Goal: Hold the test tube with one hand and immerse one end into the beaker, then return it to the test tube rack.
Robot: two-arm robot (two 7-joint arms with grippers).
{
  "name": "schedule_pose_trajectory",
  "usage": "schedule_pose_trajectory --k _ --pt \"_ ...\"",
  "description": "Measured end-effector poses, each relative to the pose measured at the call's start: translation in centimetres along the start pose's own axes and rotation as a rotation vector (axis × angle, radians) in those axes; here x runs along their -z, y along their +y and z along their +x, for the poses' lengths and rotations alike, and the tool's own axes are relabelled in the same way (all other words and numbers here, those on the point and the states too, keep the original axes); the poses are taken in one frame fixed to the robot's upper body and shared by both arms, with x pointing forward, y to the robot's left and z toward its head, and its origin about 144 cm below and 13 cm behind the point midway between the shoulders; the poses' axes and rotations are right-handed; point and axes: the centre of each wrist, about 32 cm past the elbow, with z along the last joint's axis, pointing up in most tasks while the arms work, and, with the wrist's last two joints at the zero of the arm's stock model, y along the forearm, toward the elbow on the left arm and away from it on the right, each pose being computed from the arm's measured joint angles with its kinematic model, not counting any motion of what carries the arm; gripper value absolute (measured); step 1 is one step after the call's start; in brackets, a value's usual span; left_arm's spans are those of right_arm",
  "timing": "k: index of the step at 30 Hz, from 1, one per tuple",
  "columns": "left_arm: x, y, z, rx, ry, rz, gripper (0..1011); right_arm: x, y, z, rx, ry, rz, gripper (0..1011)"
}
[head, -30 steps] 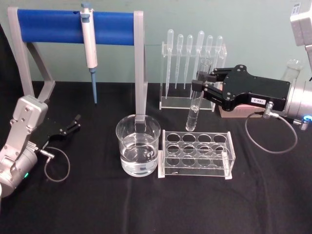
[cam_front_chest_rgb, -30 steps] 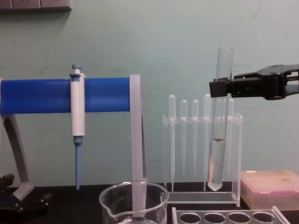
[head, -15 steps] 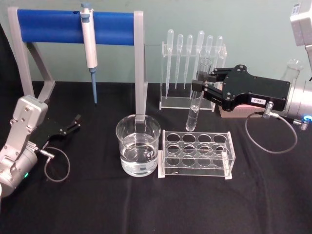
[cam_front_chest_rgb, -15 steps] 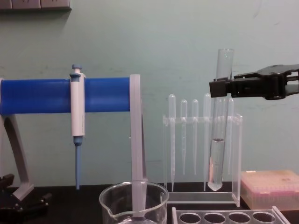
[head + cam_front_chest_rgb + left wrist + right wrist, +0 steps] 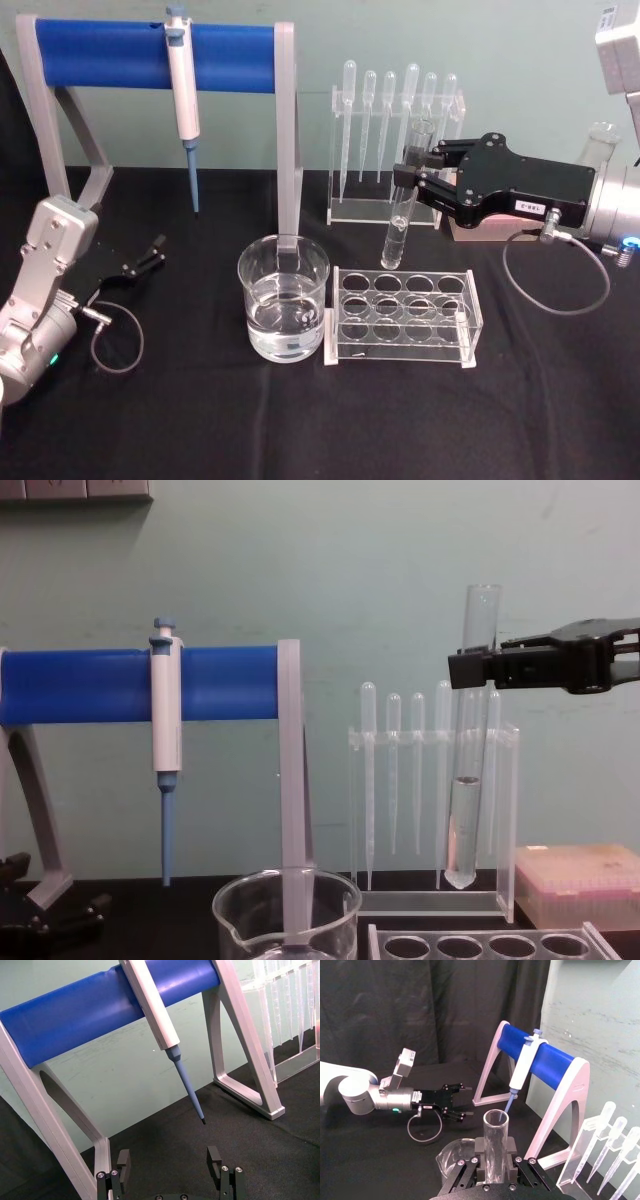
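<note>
my right gripper (image 5: pixel 408 178) clamps the test tube (image 5: pixel 398 218) upright in the air, right of the beaker (image 5: pixel 284 300) and above its rim. it looks lifted out; dipping and racking are left. my left gripper (image 5: pixel 148 254) sits parked left of the beaker, jaws apart.

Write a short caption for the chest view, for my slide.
Right gripper holds the test tube near upright, clear of the rack, beaker to its left.
</note>
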Motion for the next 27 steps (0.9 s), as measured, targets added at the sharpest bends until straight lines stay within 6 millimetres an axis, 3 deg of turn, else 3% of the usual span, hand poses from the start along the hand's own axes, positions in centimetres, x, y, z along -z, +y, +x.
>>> schedule_pose_trajectory --k 14,27 --pt "0.0 0.0 0.0 0.0 0.0 0.0 1000 -0.3 0.2 -0.1 -0.01 -0.009 0.007 234" --pt "0.0 0.0 0.0 0.0 0.0 0.0 1000 -2.5 4.1 -1.1 -0.092 -0.042 0.067 235"
